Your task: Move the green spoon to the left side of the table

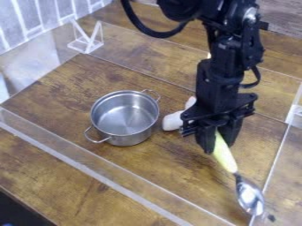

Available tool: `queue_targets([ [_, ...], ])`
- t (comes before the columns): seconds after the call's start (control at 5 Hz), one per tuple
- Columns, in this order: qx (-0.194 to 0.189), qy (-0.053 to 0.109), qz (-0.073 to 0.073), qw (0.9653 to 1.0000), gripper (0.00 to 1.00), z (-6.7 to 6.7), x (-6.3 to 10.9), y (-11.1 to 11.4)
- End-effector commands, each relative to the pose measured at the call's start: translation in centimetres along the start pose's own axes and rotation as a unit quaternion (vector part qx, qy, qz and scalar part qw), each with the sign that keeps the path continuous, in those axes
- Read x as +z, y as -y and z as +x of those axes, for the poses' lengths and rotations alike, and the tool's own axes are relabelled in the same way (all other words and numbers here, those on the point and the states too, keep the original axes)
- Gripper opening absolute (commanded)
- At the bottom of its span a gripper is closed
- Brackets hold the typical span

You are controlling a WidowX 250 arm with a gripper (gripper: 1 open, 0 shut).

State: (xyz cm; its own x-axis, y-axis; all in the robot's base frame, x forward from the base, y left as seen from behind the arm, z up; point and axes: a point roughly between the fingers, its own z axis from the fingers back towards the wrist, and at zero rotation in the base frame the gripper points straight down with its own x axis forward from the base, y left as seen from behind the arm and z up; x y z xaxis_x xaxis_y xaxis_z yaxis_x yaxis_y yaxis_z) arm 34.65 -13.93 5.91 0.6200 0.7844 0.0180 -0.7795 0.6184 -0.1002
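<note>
Yellow-green handle of the green spoon (pixel 222 154) clamped between the closed jaws of the black gripper (pixel 213 141), metal bowl angled down toward the table (pixel 71 97) near its right acrylic wall. Steel pot (pixel 124 117) stands to the left; a white mushroom stem (pixel 177 120) lies beside the gripper.

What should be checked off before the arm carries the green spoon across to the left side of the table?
1. Gripper shut on the green spoon handle: ok.
2. Spoon clear of the table: cannot tell; the metal bowl hangs low near the wood.
3. Spoon level in the grip: not ok, it slants bowl-down.
4. Pot off the leftward path: not ok, it stands directly left.
5. Mushroom clear of the gripper: cannot tell, it sits very close.
</note>
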Motion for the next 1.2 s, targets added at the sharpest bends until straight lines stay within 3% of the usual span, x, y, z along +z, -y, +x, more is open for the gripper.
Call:
queue_targets([
  [0.0,0.0,0.023,-0.054,0.9983,0.0,-0.5,3.0,0.9],
  [0.4,0.026,0.038,-0.068,0.9966,0.0,0.2,1.8,0.0],
  [0.8,0.031,0.049,-0.079,0.9952,0.0,1.1,1.8,0.8],
  [1.0,0.061,0.061,-0.082,0.9929,0.0,0.1,2.2,1.2],
])
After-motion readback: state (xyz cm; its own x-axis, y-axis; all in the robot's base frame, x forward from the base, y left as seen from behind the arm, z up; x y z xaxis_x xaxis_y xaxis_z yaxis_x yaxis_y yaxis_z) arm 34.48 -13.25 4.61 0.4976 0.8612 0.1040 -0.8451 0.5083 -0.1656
